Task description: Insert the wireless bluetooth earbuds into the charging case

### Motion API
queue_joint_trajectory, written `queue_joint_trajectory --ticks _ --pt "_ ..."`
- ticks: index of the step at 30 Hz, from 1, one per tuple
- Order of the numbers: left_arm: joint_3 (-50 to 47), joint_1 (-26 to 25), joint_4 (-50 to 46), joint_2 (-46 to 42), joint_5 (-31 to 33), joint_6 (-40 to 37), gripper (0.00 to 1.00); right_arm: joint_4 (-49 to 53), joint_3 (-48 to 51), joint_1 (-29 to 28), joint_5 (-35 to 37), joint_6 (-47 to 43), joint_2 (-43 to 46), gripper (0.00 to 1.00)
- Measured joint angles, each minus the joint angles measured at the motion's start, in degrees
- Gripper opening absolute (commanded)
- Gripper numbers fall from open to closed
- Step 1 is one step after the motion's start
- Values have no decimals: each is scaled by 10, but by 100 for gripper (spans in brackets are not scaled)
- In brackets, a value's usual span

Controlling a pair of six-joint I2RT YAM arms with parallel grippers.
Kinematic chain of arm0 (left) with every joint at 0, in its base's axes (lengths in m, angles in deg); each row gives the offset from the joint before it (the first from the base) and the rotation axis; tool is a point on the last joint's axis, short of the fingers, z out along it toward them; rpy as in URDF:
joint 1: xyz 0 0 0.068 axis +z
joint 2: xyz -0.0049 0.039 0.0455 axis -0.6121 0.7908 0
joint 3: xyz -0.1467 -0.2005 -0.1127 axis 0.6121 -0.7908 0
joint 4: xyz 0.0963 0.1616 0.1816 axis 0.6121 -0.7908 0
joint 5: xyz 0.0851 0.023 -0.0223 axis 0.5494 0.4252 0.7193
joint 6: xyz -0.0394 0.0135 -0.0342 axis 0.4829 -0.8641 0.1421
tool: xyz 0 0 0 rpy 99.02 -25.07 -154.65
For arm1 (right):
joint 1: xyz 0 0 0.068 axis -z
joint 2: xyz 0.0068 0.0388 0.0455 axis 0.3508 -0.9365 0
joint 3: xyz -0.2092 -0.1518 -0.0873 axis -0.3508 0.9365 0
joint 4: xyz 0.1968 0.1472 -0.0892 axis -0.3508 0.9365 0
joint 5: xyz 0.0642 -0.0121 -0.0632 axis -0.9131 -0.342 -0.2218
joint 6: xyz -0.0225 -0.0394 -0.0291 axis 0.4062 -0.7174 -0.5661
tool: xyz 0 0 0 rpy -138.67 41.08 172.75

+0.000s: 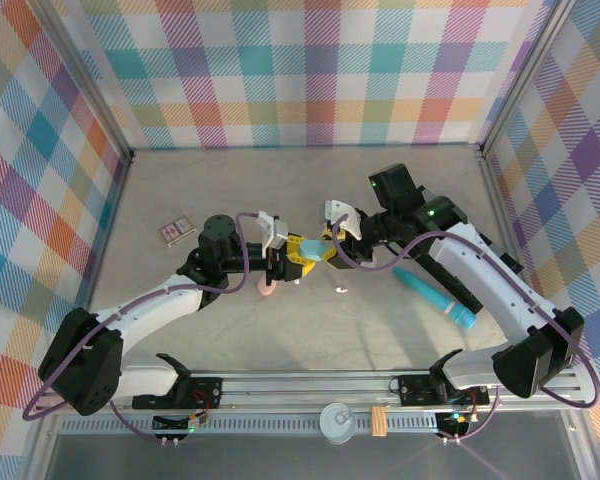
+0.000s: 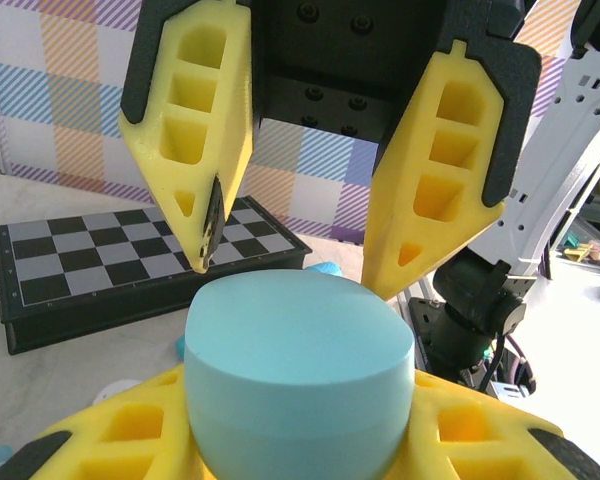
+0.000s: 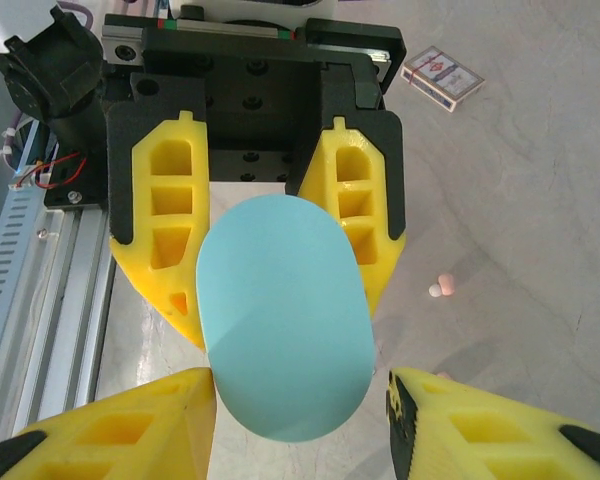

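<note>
Teal charging case (image 2: 300, 370), low centre, clamped in left gripper (image 2: 300, 440); right gripper (image 2: 292, 278) jaws apart just above. Case looks shut: steady hold, square pull to open it.

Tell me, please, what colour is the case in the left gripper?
Light teal; the case shows best in the right wrist view.

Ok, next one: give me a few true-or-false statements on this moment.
The left gripper holds the teal case in its jaws. True.
The teal case is open. False: it is shut.
The teal tube lies on the table beside the right arm. True.
The card box lies next to the teal tube. False: it lies across the table, on the left arm's side.
Tiny earbud pieces lie loose on the table. True.
</note>
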Motion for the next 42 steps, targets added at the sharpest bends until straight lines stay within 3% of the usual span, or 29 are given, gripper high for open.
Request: queue_joint_trajectory --ticks 18,42 --pt "0 0 12 0 -4 -9 32 -10 0 11 -18 22 0 50" --pt "-4 0 5 -1 6 -30 32 -92 -10 33 3 74 -2 63"
